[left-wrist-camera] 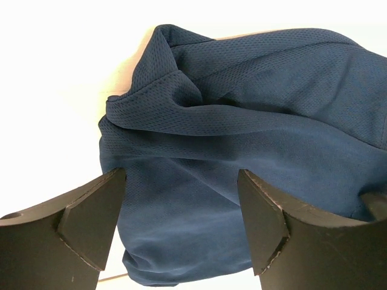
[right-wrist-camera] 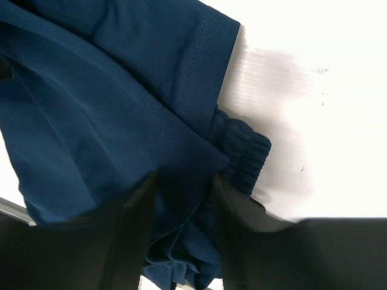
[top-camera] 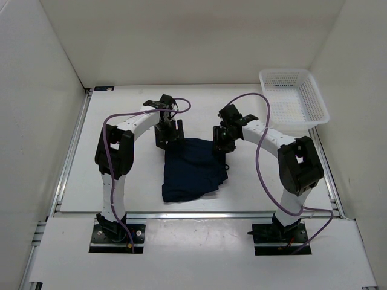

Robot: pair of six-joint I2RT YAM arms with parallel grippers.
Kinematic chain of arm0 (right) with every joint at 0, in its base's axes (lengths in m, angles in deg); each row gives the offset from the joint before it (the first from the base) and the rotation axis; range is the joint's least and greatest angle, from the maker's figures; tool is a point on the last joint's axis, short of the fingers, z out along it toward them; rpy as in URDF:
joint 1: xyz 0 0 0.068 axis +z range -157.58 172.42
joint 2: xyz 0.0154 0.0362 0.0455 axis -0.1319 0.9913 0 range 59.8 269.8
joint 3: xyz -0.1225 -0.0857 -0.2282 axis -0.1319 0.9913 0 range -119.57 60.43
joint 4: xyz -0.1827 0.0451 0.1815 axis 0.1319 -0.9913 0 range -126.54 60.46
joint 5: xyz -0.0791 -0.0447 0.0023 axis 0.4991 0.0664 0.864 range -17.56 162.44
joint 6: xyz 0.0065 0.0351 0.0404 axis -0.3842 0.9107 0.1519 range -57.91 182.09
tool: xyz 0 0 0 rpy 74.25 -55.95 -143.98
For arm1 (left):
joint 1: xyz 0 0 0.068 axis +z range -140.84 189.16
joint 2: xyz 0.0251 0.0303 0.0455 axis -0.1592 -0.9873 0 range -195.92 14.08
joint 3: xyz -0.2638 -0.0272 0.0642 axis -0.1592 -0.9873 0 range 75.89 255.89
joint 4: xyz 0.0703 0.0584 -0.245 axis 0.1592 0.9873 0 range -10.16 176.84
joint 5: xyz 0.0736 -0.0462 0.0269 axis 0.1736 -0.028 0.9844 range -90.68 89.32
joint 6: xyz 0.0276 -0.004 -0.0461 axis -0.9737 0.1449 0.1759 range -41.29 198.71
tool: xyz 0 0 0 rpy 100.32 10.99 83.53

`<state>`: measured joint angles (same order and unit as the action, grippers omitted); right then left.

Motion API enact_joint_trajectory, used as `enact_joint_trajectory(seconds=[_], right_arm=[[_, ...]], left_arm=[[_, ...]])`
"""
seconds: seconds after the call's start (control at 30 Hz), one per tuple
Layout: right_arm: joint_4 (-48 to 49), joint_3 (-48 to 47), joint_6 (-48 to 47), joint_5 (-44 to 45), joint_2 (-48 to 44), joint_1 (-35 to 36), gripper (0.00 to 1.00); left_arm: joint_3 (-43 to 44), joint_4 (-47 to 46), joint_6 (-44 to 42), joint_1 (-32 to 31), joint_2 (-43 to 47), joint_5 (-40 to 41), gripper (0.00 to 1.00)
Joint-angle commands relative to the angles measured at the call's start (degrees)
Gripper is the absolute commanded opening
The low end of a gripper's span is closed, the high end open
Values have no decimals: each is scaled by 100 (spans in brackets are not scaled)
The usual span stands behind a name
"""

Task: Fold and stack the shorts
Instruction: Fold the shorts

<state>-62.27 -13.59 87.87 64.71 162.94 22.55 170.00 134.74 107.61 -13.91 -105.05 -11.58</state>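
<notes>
Nearest the lens: two arm bases (top-camera: 118, 232), on the near side of the shorts (top-camera: 192, 169).

Shorts: dark navy, lying crumpled on the white table (top-camera: 145, 184), roughly folded into a lopsided rectangle with an uneven near edge. Fabric is a fine pin-hole mesh knit, soft, with deep folds. A stitched hem and a ribbed, gathered waistband (right-wrist-camera: 245, 151) show in the right wrist view.

Left gripper (left-wrist-camera: 180, 181), at the far-left corner of the shorts: jaws spread wide, cloth bunched below and between them, neither pad seen touching it. Nothing held.

Right gripper (right-wrist-camera: 184, 181), at the far-right corner of the shorts: jaws close together, a fold of the shorts between them but not yet pinched. The fingers are blurred and dark against the cloth, so the contact line is hard to make out.

Purple cables (top-camera: 248, 95) loop along both arms.

Far right of the shorts, well apart: white mesh basket (top-camera: 317, 103), rectangular, plastic lattice walls, only its own floor showing inside.
</notes>
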Motion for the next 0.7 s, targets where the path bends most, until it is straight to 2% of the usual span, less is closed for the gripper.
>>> enact_joint_trajectory(seconds=[0.0,0.03,0.27,0.53,0.67], right_arm=[[171,-24,32,-80,67,28,41],[171,-95,32,-80,119,28,30],[171,-209,32,-203,172,28,0],[171,-648,32,710,-100,28,0],[118,-1078,32,1176,241,28,0]], left_arm=[[-85,-5,-61,-13,461,-9,86],[-85,-5,-61,-13,461,-9,86],[-138,-5,-61,39,514,44,86],[-191,48,-61,92,671,96,86],[-191,100,-61,92,725,96,86]])
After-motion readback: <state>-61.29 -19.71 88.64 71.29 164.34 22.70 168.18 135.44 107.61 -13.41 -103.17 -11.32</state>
